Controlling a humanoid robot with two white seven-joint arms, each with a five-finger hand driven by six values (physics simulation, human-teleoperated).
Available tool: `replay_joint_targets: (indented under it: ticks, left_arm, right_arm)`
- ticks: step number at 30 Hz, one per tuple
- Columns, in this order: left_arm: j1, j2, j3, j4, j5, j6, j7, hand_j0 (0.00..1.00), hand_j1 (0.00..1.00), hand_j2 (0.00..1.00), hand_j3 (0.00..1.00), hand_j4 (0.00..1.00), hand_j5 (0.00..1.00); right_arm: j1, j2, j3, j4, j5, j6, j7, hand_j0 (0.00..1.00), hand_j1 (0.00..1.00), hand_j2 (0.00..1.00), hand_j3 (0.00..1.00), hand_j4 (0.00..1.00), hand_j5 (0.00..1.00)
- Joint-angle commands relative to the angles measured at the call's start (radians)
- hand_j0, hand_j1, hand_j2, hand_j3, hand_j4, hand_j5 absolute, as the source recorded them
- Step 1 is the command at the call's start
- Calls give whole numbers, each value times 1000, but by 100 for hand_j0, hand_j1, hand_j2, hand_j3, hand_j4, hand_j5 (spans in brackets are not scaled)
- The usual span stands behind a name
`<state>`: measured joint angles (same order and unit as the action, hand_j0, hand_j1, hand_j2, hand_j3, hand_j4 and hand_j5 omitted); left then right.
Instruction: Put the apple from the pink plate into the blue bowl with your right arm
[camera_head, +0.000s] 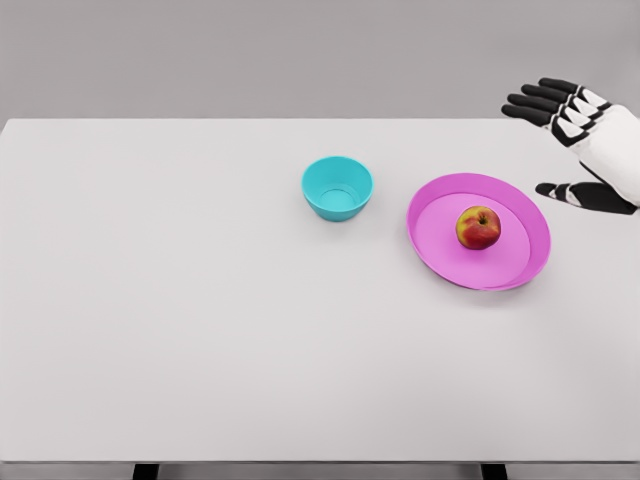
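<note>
A red and yellow apple (479, 228) sits upright in the middle of the pink plate (440, 250) on the right half of the table. To the plate's left stands the blue bowl (338, 187), with nothing inside it. My right hand (560, 140) hovers at the far right, above and right of the plate, fingers spread and thumb pointing left; it is open, holds nothing and is well clear of the apple. My left arm is out of sight.
The white table (180, 320) fills the view, its far edge just behind the bowl and its front edge near the bottom of the picture.
</note>
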<state>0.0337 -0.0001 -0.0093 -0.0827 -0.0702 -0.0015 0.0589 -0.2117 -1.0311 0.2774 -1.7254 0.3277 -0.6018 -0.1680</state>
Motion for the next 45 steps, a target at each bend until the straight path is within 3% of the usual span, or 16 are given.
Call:
replay_joint_targets:
  ticks: [1, 4, 6, 8, 10, 12, 17, 19, 22, 26, 30, 34, 45]
  left_arm:
    - [0, 0, 0, 0, 0, 0, -1, 100, 100, 100, 100, 100, 100]
    - [0, 0, 0, 0, 0, 0, -1, 100, 100, 100, 100, 100, 100]
    - [0, 0, 0, 0, 0, 0, 1, 100, 100, 100, 100, 100, 100]
    - [0, 0, 0, 0, 0, 0, 1, 100, 100, 100, 100, 100, 100]
    - [0, 0, 0, 0, 0, 0, -1, 100, 100, 100, 100, 100, 100]
    - [0, 0, 0, 0, 0, 0, 1, 100, 100, 100, 100, 100, 100]
    - [0, 0, 0, 0, 0, 0, -1, 100, 100, 100, 100, 100, 100]
    - [0, 0, 0, 0, 0, 0, 1, 100, 100, 100, 100, 100, 100]
    - [0, 0, 0, 0, 0, 0, 1, 100, 100, 100, 100, 100, 100]
    - [0, 0, 0, 0, 0, 0, -1, 100, 100, 100, 100, 100, 100]
    - [0, 0, 0, 0, 0, 0, 1, 100, 100, 100, 100, 100, 100]
    - [0, 0, 0, 0, 0, 0, 1, 100, 100, 100, 100, 100, 100]
    - [0, 0, 0, 0, 0, 0, -1, 100, 100, 100, 100, 100, 100]
  right_arm:
    - [-3, -3, 5, 0, -4, 2, 1, 100, 100, 100, 100, 100, 100]
    - [-15, -3, -4, 29, -7, 4, -1, 100, 100, 100, 100, 100, 100]
    - [-15, 2, -4, 90, -9, 7, 1, 100, 100, 100, 100, 100, 100]
    - [-18, 5, -3, 136, -10, 10, 221, 100, 100, 100, 100, 100, 100]
    - [-89, 43, -1, 205, -9, 11, 481, 100, 100, 100, 100, 100, 100]
    - [-120, 57, -1, 273, -9, 11, 574, 100, 100, 100, 100, 100, 100]
    - [-184, 86, 28, 303, -4, 13, 579, 100, 100, 100, 100, 100, 100]
    - [-239, 92, 83, 302, -2, 13, 593, 100, 100, 100, 100, 100, 100]
    - [-376, 149, 223, 331, -2, 13, 670, 100, 100, 100, 100, 100, 100]
    - [-459, 193, 339, 349, -2, 11, 702, 100, 100, 100, 100, 100, 100]
    - [-488, 209, 394, 359, -2, 16, 702, 100, 100, 100, 100, 100, 100]
    - [-508, 198, 398, 434, -2, 14, 749, 100, 100, 100, 100, 100, 100]
    - [-508, 207, 464, 460, -2, 13, 752, 100, 100, 100, 100, 100, 100]
